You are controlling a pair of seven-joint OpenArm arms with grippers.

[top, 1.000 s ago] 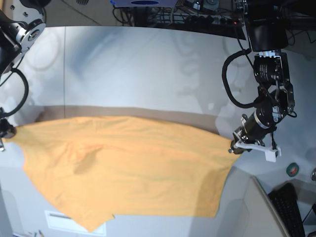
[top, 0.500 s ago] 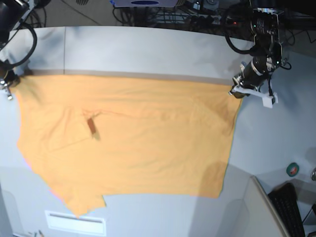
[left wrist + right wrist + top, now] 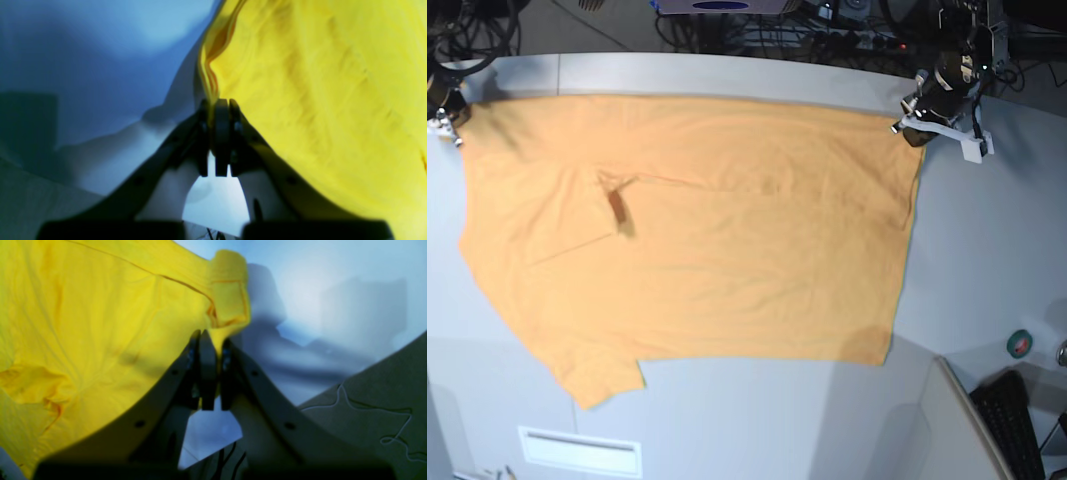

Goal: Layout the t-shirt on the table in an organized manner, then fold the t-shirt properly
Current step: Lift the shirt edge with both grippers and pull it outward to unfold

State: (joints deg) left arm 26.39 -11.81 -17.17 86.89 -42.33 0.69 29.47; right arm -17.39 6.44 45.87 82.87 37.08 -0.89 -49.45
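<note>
At the far left edge of the base view, the right gripper (image 3: 444, 125) is clamped on a corner of the shirt (image 3: 697, 230). Its wrist view shows the jaws pressed together on a thin pinch of yellow cloth (image 3: 100, 316), with a hemmed flap standing just above the fingertips and the rest of the garment spreading off to the gripper's left. To that gripper's right in the wrist view lies the bare pale counter (image 3: 333, 306).

From that gripper the shirt stretches across the counter (image 3: 987, 250) toward the other arm, lying mostly flat with its top edge along the far side. A short sleeve hangs toward the near edge, below and slightly right of the right gripper. A small dark crease or fold sits a little way in from the right gripper.

At the right of the base view, the left gripper (image 3: 905, 125) is closed on the shirt's opposite far corner. In its wrist view the jaws meet on a bunched ridge of cloth (image 3: 317, 83), the fabric falling away to the gripper's right, bare counter (image 3: 100, 50) to its left.
</note>
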